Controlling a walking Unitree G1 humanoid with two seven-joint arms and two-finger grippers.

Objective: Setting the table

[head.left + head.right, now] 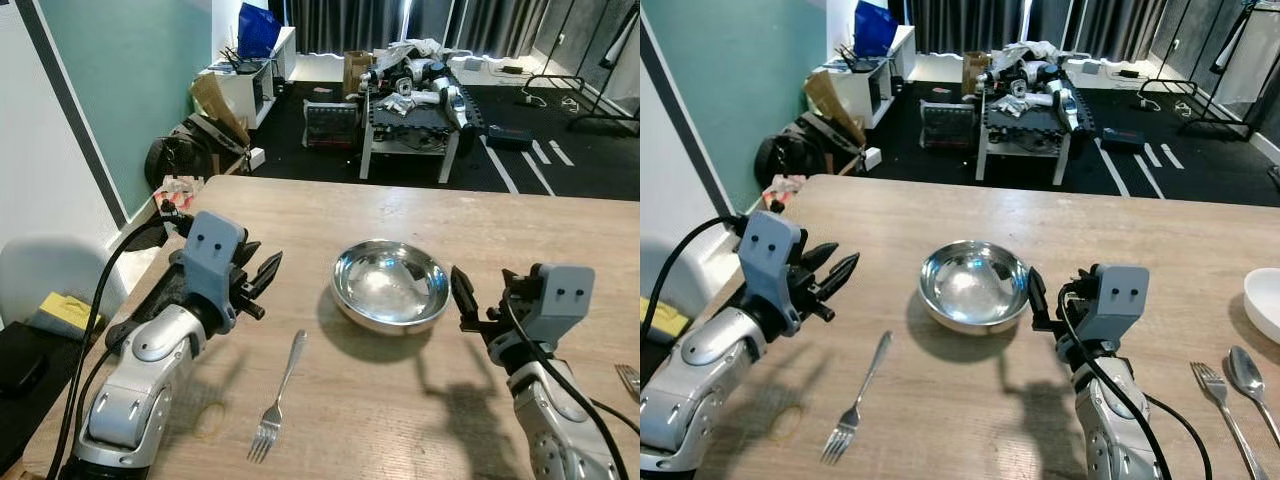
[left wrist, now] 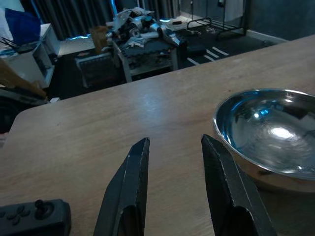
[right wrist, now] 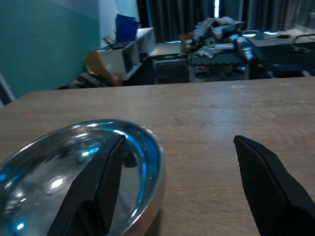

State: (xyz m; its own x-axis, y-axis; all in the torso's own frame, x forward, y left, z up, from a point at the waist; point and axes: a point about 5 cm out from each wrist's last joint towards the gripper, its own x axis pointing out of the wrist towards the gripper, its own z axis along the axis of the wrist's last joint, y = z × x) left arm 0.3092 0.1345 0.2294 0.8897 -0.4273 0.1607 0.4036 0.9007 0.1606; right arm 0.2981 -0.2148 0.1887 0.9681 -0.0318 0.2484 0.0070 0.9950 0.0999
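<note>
My left end effector (image 1: pixel 262 277) hovers over the wooden worktop (image 1: pixel 400 210), fingers narrowly parted and holding nothing, just left of the steel bowl (image 1: pixel 390 284). My right end effector (image 3: pixel 179 162) is spread wide at the bowl's right rim, one finger over the rim, the other beside it above bare wood. A fork (image 1: pixel 277 397) lies on the worktop in front of the bowl, to its left. Far right lie a second fork (image 1: pixel 1223 413), a spoon (image 1: pixel 1250 379) and a white bowl (image 1: pixel 1262 303).
</note>
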